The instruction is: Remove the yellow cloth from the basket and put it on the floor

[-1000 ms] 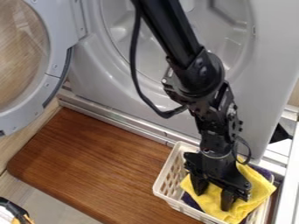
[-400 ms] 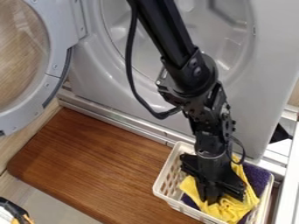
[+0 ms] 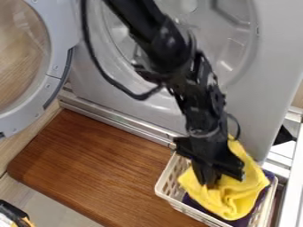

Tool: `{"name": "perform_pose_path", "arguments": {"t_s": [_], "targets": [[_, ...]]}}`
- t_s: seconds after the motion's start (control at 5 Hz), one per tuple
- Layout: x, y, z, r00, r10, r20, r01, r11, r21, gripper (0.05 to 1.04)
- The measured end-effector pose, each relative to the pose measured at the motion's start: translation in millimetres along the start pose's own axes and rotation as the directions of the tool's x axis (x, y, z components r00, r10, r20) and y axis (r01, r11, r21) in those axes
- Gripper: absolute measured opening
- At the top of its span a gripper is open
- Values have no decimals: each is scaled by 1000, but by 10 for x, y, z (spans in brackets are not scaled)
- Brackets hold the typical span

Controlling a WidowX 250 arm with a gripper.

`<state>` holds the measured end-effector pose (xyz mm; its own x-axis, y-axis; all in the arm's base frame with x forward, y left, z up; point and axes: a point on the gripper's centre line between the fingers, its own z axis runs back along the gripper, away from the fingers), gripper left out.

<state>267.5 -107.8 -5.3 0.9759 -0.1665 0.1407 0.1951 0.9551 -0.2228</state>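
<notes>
The likeliest trouble from here is a partial lift. The claw [image 3: 209,181] looks clenched on a bunched fold of the yellow cloth [image 3: 238,200], with the bulk of the fabric sagging below and to one side of the grip, over the white plastic basket [image 3: 170,187]. If the pinch has caught only a shallow fold, that lopsided weight could peel the cloth out and drop it back in. A second worry is the purple fabric [image 3: 196,204] lying under and beside it: the two sit so close that I cannot tell whether they touch, and if they cling, or if the fingertips nipped both, the purple one may come along too. The basket itself is light-looking and has slotted walls, so a trailing corner could snag on the rim or in an opening and drag or tip the whole thing. Raising the bundle well above the rim before moving sideways should lessen that risk. Space is tight on the far side, where the cloth's upper edge rises near the washing machine's front [image 3: 251,119]; a swing that way might rub it there, and a long swing the other way could bring the arm or its loose cable [image 3: 140,97] close to the open round door [image 3: 59,53]. Finally, letting go too early would leave the cloth draped on the rim, or on the brown wooden surface [image 3: 98,170] rather than the floor.
</notes>
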Motion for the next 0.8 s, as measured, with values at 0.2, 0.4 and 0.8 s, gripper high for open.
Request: {"name": "perform_pose_path", "arguments": {"t_s": [0.2, 0.4, 0.8], "targets": [[13, -78, 161, 998, -21, 51, 23, 999, -38, 54], [16, -140, 411, 995, -40, 95, 44, 998, -38, 54], [-124, 158, 808, 988, 45, 149, -48, 999, 19, 54]]}}
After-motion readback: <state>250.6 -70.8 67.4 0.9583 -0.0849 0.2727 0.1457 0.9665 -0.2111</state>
